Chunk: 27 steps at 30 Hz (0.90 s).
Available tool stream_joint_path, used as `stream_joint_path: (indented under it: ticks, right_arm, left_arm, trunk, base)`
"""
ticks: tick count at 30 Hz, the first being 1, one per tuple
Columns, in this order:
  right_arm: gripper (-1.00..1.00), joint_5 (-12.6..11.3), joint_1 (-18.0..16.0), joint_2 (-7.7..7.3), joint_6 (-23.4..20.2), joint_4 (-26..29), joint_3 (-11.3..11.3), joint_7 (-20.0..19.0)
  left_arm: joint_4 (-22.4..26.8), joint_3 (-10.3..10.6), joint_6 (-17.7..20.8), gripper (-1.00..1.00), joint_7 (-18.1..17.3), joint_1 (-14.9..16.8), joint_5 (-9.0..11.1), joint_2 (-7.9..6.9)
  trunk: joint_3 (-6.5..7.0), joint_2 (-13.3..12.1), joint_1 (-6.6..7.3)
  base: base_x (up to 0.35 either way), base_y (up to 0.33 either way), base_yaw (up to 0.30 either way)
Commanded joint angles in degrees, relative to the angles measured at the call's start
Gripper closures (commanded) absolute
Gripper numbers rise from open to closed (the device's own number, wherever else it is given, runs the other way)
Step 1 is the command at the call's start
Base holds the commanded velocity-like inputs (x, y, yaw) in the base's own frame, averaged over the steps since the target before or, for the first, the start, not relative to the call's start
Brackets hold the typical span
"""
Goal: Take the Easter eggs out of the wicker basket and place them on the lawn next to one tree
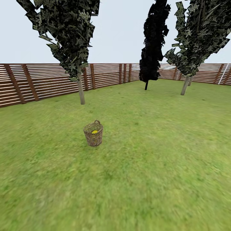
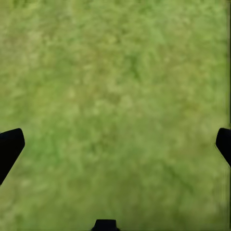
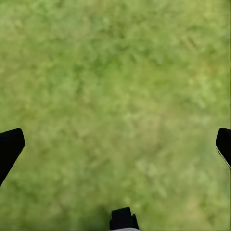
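The wicker basket (image 1: 93, 134) stands upright on the lawn (image 1: 154, 166), left of centre in the head view, a few metres ahead of me. Inside it a patch of yellow shows, an Easter egg (image 1: 94, 131); how many eggs lie in there I cannot tell. The trees are in view. In the left wrist view my left gripper (image 2: 115, 144) hangs open over bare grass, its dark fingertips (image 2: 9, 147) at the picture's edges. My right gripper (image 3: 115, 144) is open in the same way over grass, nothing between its fingers (image 3: 10, 144).
Three thin-stemmed dark cypresses stand beyond the basket: one behind it (image 1: 81, 89), one at the back centre (image 1: 147, 84), one at the back right (image 1: 185, 86). A brown slatted wooden fence (image 1: 41, 81) runs around the garden's far side.
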<state>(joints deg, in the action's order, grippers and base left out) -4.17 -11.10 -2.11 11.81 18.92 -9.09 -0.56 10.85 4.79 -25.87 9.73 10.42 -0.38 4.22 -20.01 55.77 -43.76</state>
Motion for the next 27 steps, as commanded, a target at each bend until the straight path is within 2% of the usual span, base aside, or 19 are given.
stream_joint_path:
  ticks: [1, 27]
  right_arm:
    - [-1.00, -0.42, -0.05, 0.00, 0.22, -0.04, 0.04, -0.06]
    - [-1.00, -0.40, -0.06, -0.04, 0.23, 0.00, 0.04, -0.06]
  left_arm:
    - [-0.04, 0.48, -0.14, -1.00, 0.55, 0.04, -0.05, -0.01]
    - [-0.04, 0.48, -0.14, -1.00, 0.55, 0.04, -0.06, -0.01]
  trunk:
    - [-0.06, 0.04, -0.03]
    - [-0.06, 0.04, -0.03]
  base:
    - [0.304, -0.172, 0.000]
    - [0.310, -0.152, 0.002]
